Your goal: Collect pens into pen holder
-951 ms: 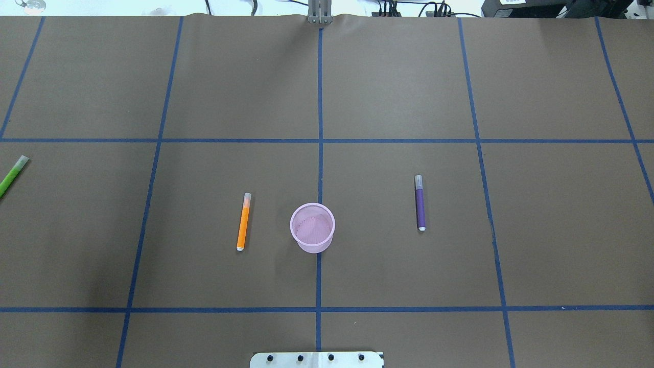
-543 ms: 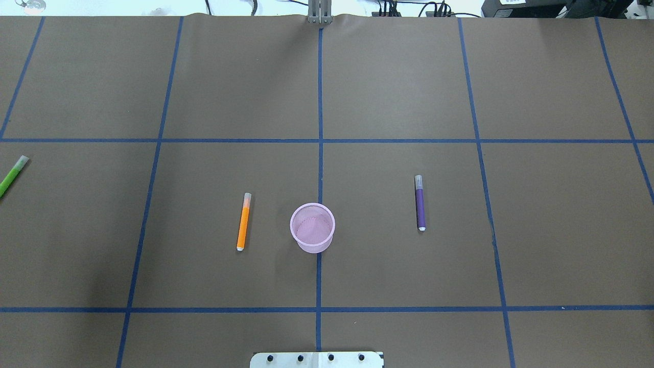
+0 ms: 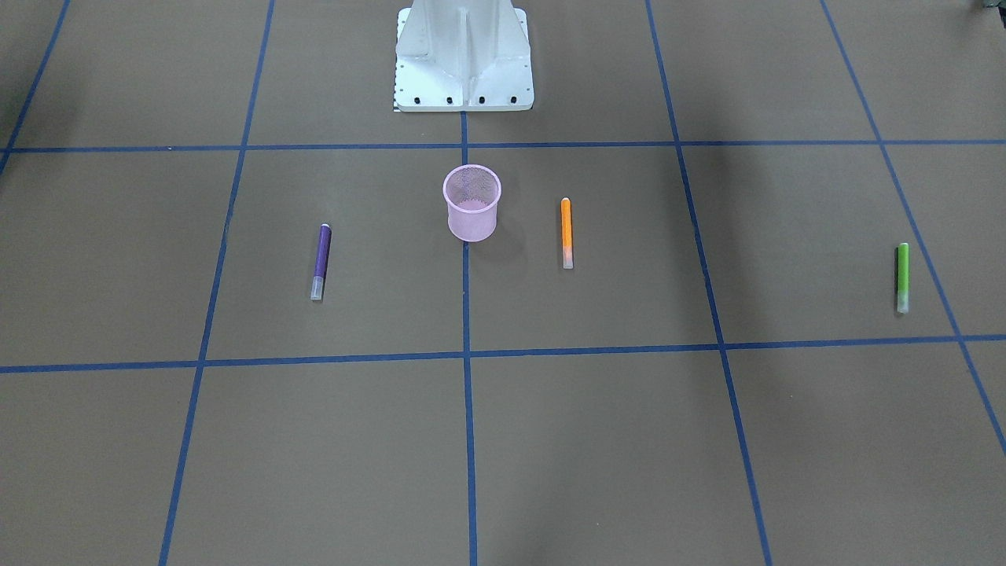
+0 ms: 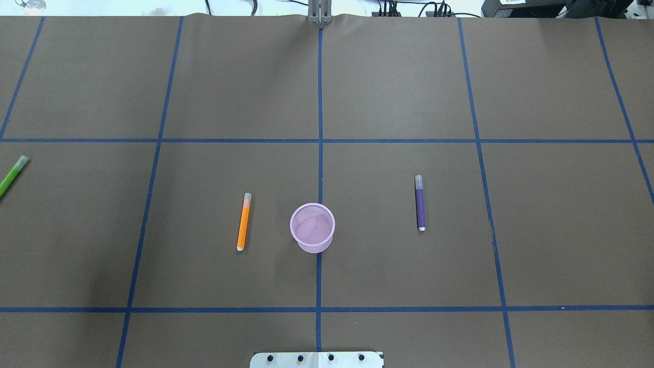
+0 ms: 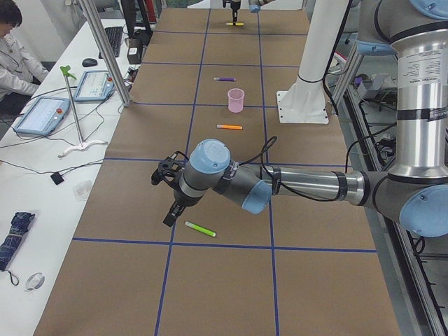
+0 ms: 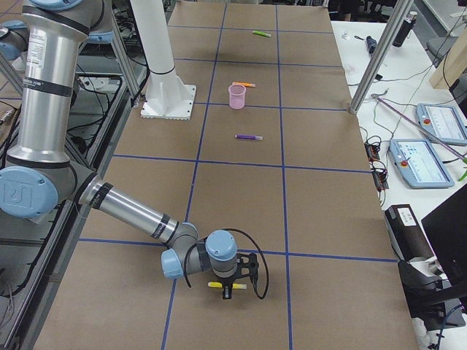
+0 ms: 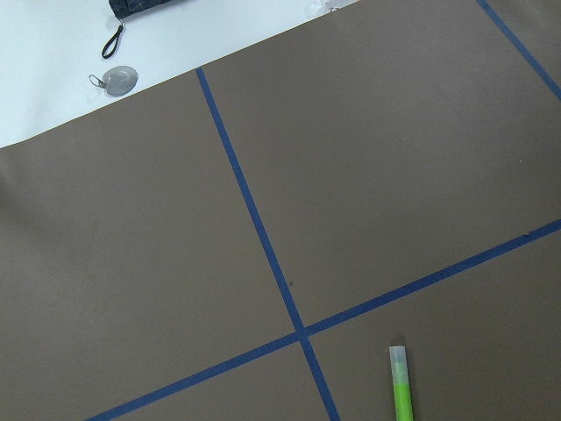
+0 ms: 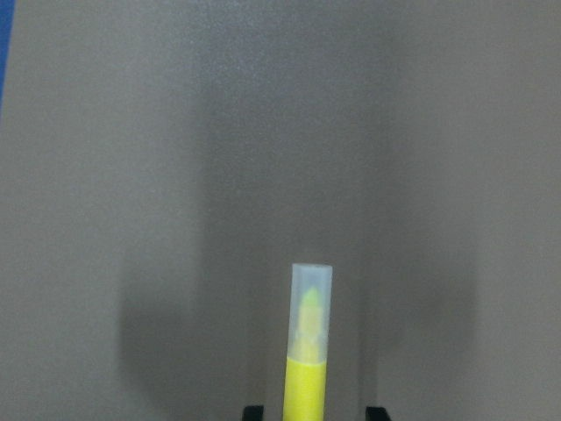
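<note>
The pink mesh pen holder [image 4: 312, 227] stands upright near the table's middle. The orange pen [image 4: 243, 222] lies to its left and the purple pen [image 4: 420, 203] to its right. The green pen [image 4: 12, 176] lies at the far left edge. My left gripper [image 5: 168, 196] hovers beside the green pen [image 5: 200, 229]; I cannot tell if it is open or shut. My right gripper [image 6: 226, 290] is low over the yellow pen [image 6: 217, 285]. In the right wrist view its fingertips [image 8: 254, 410] stand apart on either side of the yellow pen [image 8: 307, 351], open.
The white robot base [image 3: 464, 55] stands at the table's near edge. Blue tape lines grid the brown table. A side desk with tablets [image 5: 42, 115] and a metal post [image 5: 105, 52] runs along the far edge. A key tag [image 7: 118, 79] lies just off the paper.
</note>
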You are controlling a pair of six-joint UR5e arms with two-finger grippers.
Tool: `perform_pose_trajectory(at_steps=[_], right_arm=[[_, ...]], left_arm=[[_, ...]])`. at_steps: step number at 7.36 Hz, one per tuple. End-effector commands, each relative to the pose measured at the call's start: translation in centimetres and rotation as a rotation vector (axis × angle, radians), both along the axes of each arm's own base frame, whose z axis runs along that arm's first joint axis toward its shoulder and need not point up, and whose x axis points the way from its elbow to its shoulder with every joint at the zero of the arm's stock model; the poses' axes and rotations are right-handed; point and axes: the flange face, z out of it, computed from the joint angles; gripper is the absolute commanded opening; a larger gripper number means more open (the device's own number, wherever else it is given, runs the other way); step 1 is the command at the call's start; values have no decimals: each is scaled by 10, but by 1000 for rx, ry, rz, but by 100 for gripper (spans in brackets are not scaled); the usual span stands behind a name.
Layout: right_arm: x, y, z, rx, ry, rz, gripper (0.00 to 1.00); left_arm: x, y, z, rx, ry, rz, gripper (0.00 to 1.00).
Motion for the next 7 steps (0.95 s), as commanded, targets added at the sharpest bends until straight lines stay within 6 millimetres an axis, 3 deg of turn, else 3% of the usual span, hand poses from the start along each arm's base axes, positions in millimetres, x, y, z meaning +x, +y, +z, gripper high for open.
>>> perform_pose_trajectory(at_steps=[1,2,3,4,6,7], right_arm=[[-1,-1,1,-2,0,-3,37],[-2,-1,1,-2,1,-3,32],[-2,-1,1,-3,0,-5,11],[-3,-2,1,0,-1,-8,0],[-5,-7,-6,16,-5,-12,0],[-8,-22,-23,64,-15,-22,0]], left_arm=[[0,0,0,1,0,0,100],[0,0,0,1,0,0,100],[0,0,0,1,0,0,100],[0,0,-1,2,0,0,100],[0,0,-1,2,0,0,100],[1,1,-2,2,17,9,100]])
